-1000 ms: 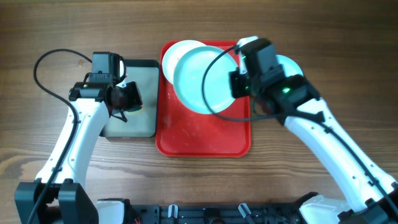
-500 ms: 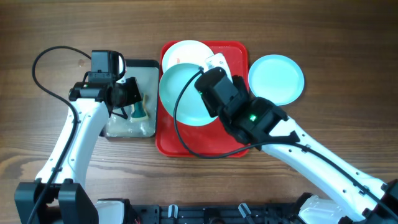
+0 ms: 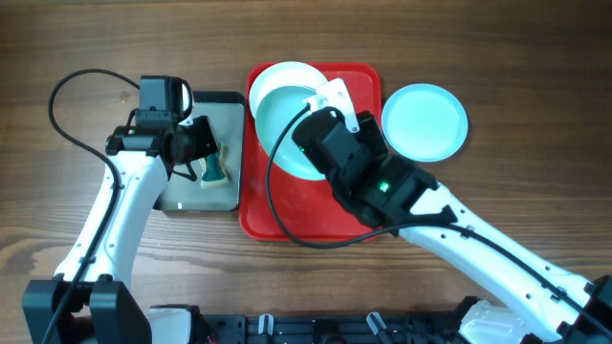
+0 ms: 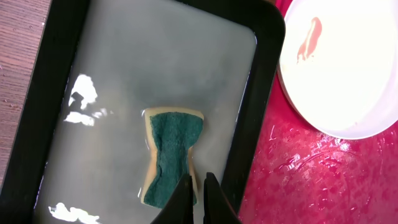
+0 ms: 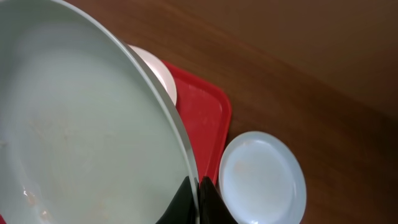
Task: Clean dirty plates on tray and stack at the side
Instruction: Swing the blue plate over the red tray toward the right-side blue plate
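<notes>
Red tray (image 3: 316,222), long axis front-to-back; turquoise plate (image 3: 277,129) face-up over its far end, rim pinched by right gripper (image 5: 198,186); left gripper (image 4: 198,188) shut and empty above a green sponge (image 4: 174,149).

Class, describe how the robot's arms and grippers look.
Left arm and right arm: white tubular links, black joints and wrist blocks, a looping black cable each. The right shows a green light. Left gripper and right gripper: thin black fingers.

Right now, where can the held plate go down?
Bare: the red tray's near half, in front of the white plate, and the table right of the lone turquoise plate. Crowded: the tray's far end; the dark tray with the sponge.
</notes>
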You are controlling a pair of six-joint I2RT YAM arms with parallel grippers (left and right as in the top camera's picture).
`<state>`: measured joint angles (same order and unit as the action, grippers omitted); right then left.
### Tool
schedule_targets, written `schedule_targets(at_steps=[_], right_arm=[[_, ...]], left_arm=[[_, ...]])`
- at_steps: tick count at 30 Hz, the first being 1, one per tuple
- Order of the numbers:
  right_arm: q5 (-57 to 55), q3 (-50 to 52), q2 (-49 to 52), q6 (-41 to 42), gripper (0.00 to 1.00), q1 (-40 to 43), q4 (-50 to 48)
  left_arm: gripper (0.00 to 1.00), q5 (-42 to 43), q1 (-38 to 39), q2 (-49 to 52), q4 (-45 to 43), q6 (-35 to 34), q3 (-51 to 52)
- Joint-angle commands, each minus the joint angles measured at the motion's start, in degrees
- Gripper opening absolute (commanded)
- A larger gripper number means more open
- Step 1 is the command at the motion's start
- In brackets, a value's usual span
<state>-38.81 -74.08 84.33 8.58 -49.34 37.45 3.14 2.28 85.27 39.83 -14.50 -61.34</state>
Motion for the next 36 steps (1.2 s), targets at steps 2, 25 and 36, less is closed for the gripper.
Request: schedule_targets(at_steps=[2, 25, 36], right_arm=[[-7.63, -0.48, -0.33, -4.15, 0.04, -3.26, -3.39], [-11.91, -0.46, 0.13, -9.60, 0.04, -6.32, -12.00], [6.86, -0.46, 6.19, 1.16, 0.04, -5.27, -9.16]], left_arm=[[0.04, 0.87, -0.17, -0.74, -0.22, -0.92, 0.44], [0.04, 0.90, -0.17, -0.37, -0.44, -0.92, 1.20], [0.04, 0.90, -0.17, -0.13, -0.42, -0.90, 1.20]])
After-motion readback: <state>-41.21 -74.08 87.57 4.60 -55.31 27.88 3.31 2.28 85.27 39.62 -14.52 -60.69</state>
